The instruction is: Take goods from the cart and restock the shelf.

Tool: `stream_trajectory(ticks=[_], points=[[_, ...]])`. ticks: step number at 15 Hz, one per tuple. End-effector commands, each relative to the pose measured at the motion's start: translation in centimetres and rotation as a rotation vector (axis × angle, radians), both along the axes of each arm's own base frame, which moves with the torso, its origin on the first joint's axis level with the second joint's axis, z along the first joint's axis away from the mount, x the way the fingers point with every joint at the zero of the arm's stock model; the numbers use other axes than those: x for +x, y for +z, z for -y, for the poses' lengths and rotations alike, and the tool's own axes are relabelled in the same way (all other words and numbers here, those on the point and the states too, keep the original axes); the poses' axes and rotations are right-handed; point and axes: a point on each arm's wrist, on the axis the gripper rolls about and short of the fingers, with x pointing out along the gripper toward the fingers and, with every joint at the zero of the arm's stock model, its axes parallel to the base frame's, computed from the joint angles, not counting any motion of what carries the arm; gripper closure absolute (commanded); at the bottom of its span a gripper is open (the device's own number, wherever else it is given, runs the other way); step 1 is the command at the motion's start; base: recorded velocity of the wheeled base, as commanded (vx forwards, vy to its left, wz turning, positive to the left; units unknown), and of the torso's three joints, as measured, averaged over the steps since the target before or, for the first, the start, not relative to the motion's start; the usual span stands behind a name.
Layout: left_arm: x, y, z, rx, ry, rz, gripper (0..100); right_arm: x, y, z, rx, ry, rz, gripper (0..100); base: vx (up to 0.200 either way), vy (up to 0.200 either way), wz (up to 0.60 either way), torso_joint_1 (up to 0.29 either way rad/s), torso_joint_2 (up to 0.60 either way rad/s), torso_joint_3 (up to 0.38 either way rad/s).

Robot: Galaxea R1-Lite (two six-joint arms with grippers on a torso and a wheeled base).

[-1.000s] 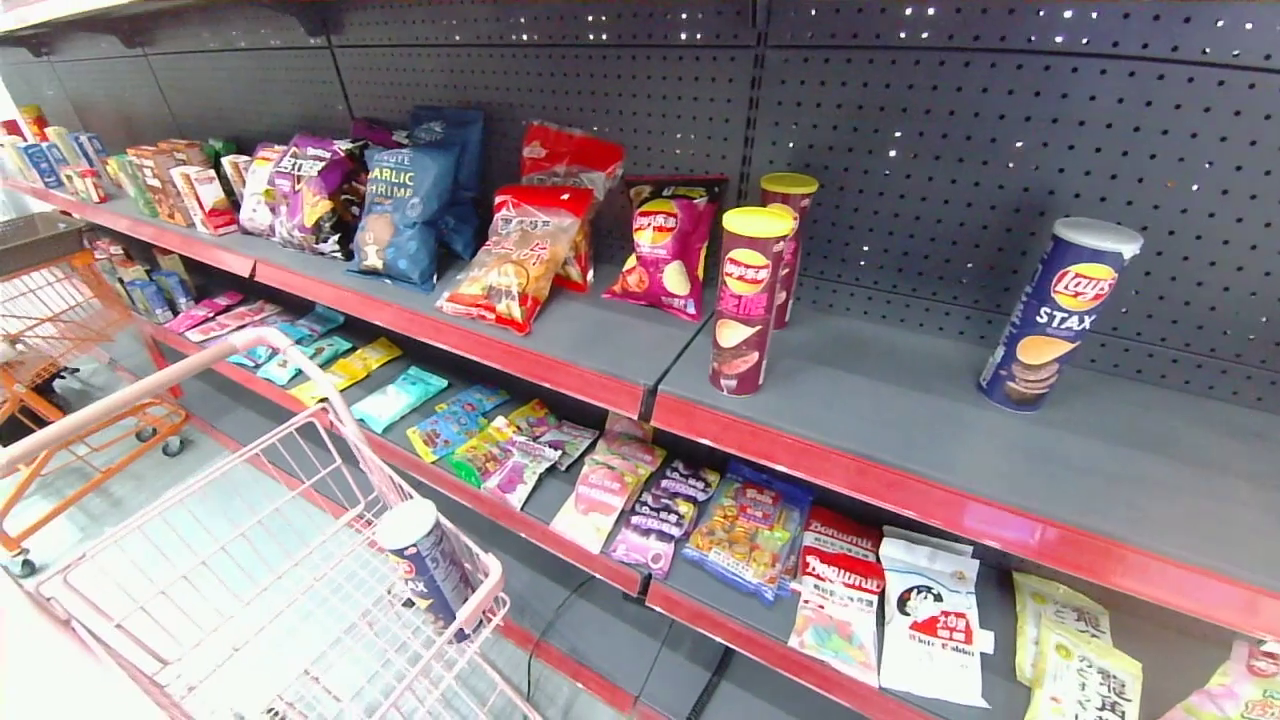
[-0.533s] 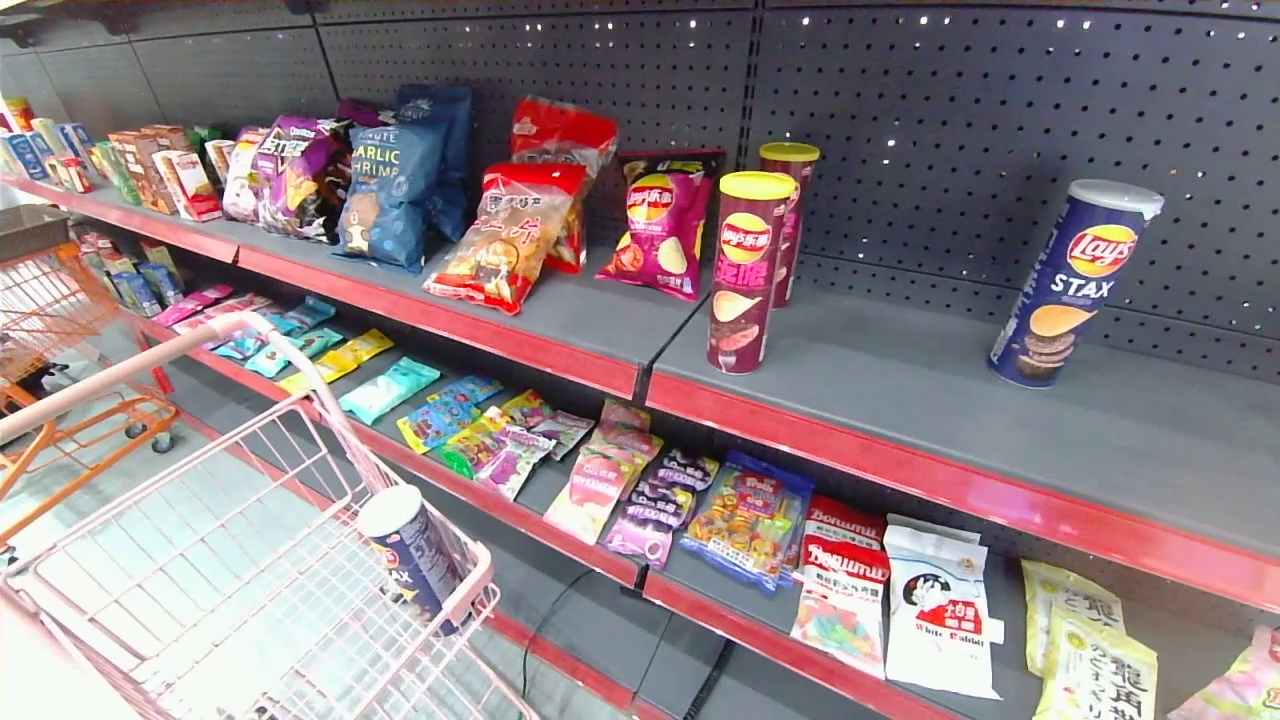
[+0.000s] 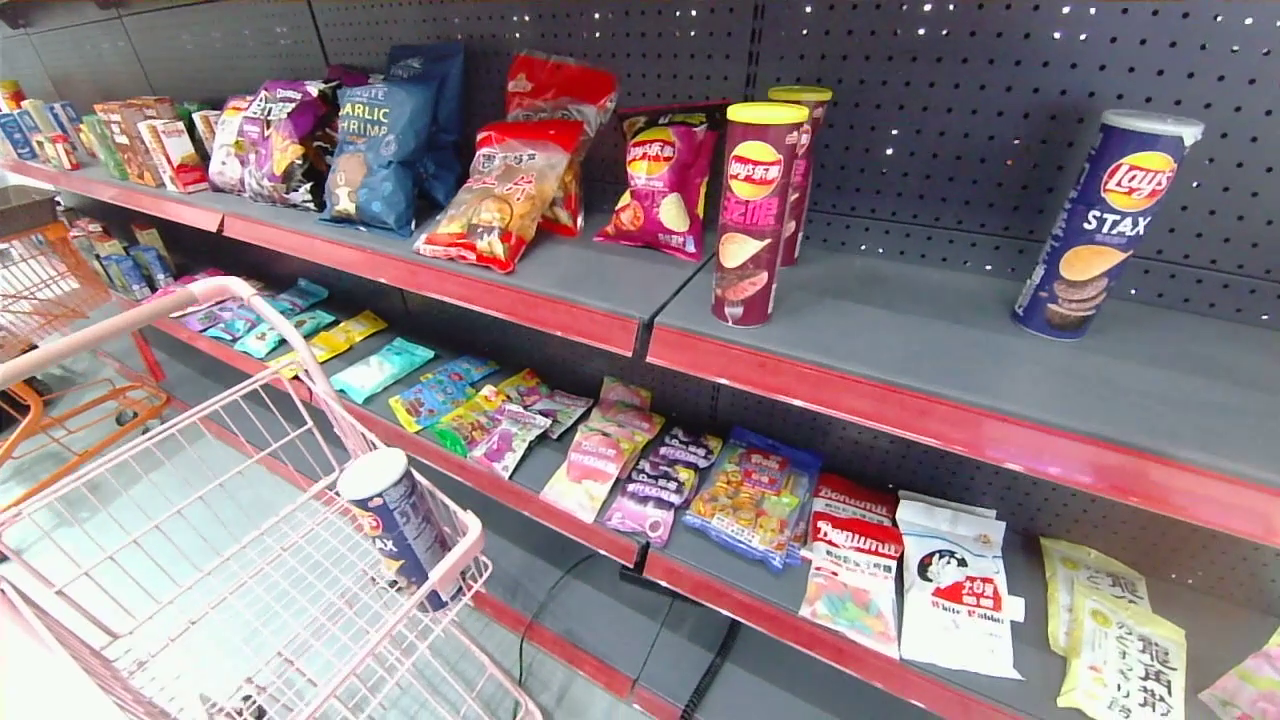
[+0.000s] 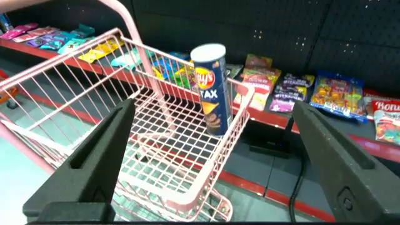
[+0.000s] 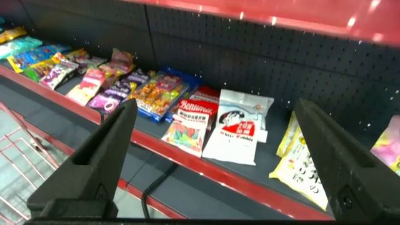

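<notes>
From where I stand, the pink cart (image 3: 120, 328) is parked in front of the shelf (image 3: 900, 345). A single blue chip can (image 3: 395, 515) stands in the basket corner nearest the shelving, against the wire wall, white lid up. The left gripper (image 4: 212, 105) hangs above that cart with its two dark fingers spread wide, holding nothing, and the can (image 4: 209, 87) sits between them farther off. The right gripper (image 5: 215, 103) is also released and empty. It hovers in front of the lower shelf (image 3: 560, 520), where a white pouch (image 5: 240, 128) and flat candy packets (image 5: 153, 94) lie in a row. On the upper shelf a matching blue can (image 3: 1105, 225) stands to the right by the pegboard back. It is well apart from two purple cans (image 3: 755, 210), which stand one behind the other. Left of those, chip bags (image 3: 500, 190) lean against the back panel. An orange cart (image 3: 50, 290) stands off to the far left.
</notes>
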Motion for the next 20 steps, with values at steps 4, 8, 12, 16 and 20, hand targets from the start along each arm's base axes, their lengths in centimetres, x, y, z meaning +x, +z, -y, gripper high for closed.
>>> stream_trajectory(ticks=[4, 8, 12, 16, 20], points=[[0.0, 0.0, 0.0, 0.001, -0.001, 0.001, 0, 0.0, 0.0, 0.0, 0.0, 0.0, -0.001, 0, 0.0, 0.0, 0.0, -0.193, 0.54, 0.35], [-0.5, 3.1, 0.0, 0.001, -0.004, 0.084, 0, 0.0, 0.0, 0.0, 0.0, 0.0, -0.001, 0, 0.0, 0.0, 0.0, -0.127, 0.38, 0.26], [9.1, 17.1, -0.5, -0.179, 0.165, -0.082, 0, 0.0, 0.0, 0.0, 0.0, 0.0, -0.001, 0, 0.0, 0.0, 0.0, -0.012, 0.04, 0.033], [21.2, 11.6, -2.1, -0.184, 0.143, -0.254, 0, 0.0, 0.0, 0.0, 0.0, 0.0, -0.001, 0, 0.0, 0.0, 0.0, 0.0, 0.0, 0.0], [24.0, 7.0, -3.3, -0.074, -0.028, -0.425, 0, 0.0, 0.0, 0.0, 0.0, 0.0, -0.002, 0, 0.0, 0.0, 0.0, 0.0, 0.0, 0.0]])
